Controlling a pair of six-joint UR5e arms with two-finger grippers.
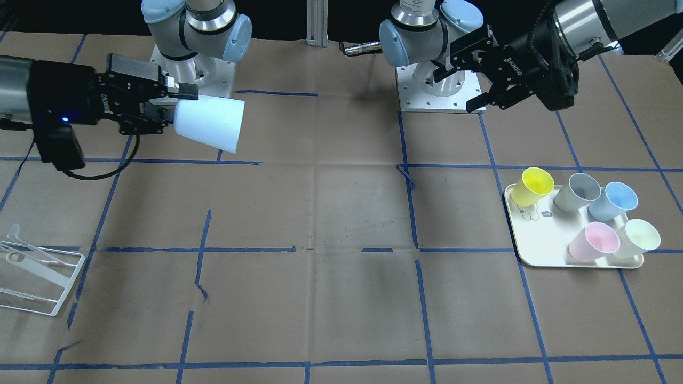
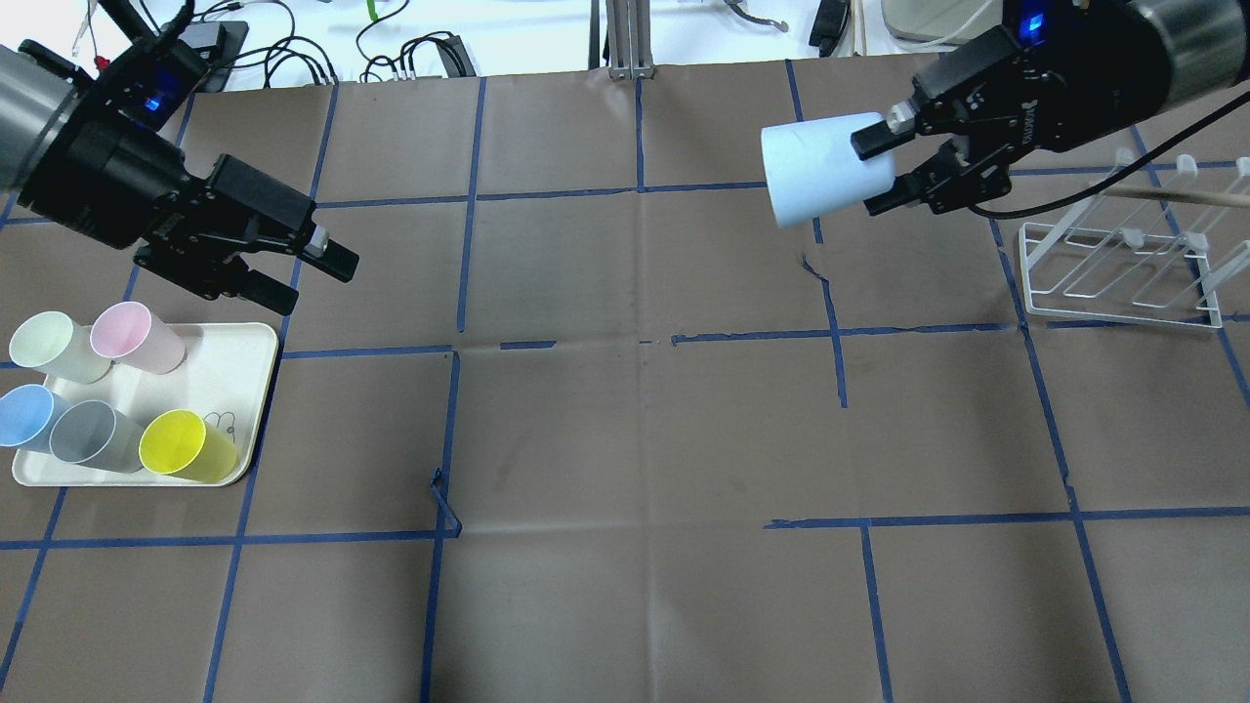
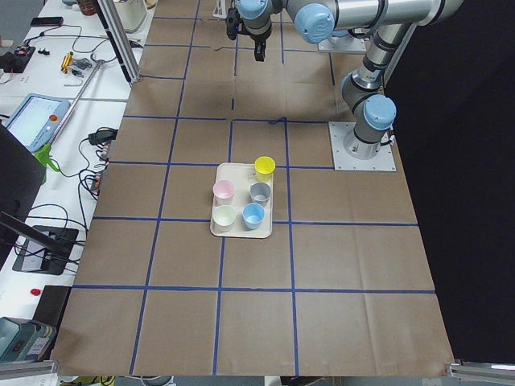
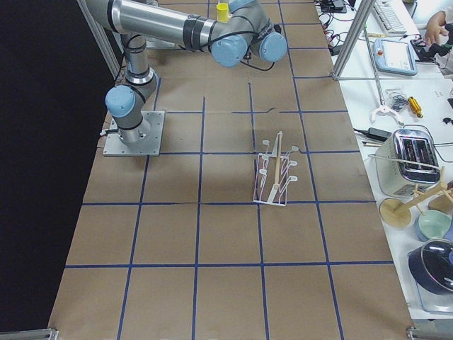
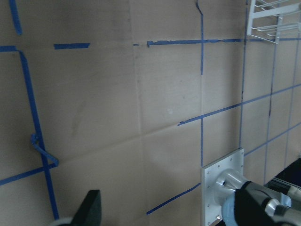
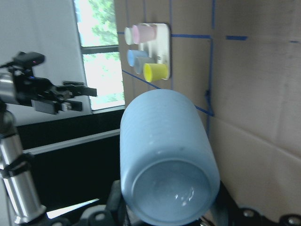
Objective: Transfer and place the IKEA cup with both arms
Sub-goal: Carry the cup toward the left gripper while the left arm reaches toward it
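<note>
Between fingers of right tool: small pale-blue tapered plastic tumbler, pinched near base. Tumbler lies sideways, mouth pointing away from tool, well above brown paper-covered table. White wire drying rack stands on table below this tool, near. Left tool spread, holding nothing, well apart from tumbler, near cream tray of coloured cups. Likely step: pass tumbler to left tool. Advice: firm pinch, slow wrist rotation, line mouth up with left tool's fingers before letting go.
</note>
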